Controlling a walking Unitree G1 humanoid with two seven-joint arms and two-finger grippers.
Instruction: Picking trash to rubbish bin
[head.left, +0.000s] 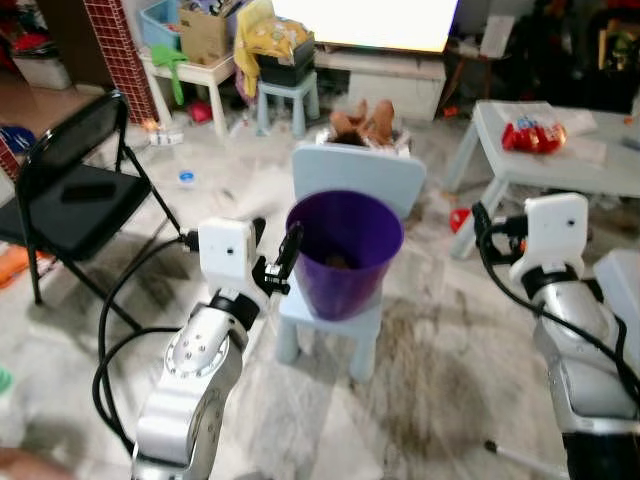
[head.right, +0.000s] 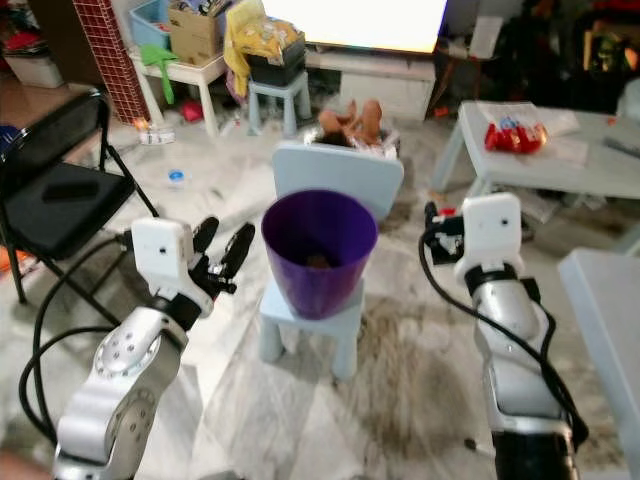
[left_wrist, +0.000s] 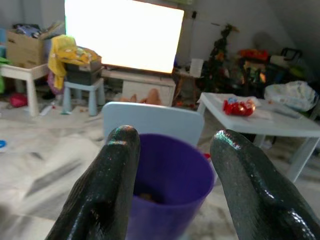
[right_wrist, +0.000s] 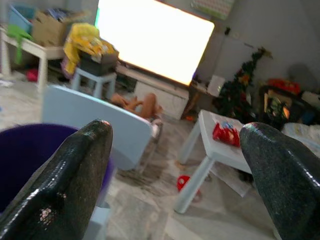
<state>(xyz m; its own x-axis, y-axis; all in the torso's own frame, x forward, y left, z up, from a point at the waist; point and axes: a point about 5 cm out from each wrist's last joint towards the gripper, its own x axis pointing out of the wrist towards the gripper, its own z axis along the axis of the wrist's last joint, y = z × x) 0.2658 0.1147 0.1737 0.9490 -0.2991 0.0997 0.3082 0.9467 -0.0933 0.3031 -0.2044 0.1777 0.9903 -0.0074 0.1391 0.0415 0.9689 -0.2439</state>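
A purple rubbish bin (head.left: 345, 250) stands on the seat of a small pale blue child's chair (head.left: 352, 172) in front of me. A small brownish scrap (head.right: 318, 262) lies at its bottom. My left gripper (head.left: 275, 250) is open and empty, held just left of the bin's rim, with its fingers (left_wrist: 120, 165) pointing at the bin (left_wrist: 167, 185). My right gripper (right_wrist: 176, 125) is raised to the right of the bin. Its fingers (right_wrist: 75, 170) are spread wide with nothing between them.
A black folding chair (head.left: 70, 200) stands at the left. At the right, a white low table (head.left: 560, 165) carries a red packet (head.left: 533, 135). A small child lies behind the blue chair, and a red item (head.left: 459, 219) and a blue lid (head.left: 186, 178) are on the floor.
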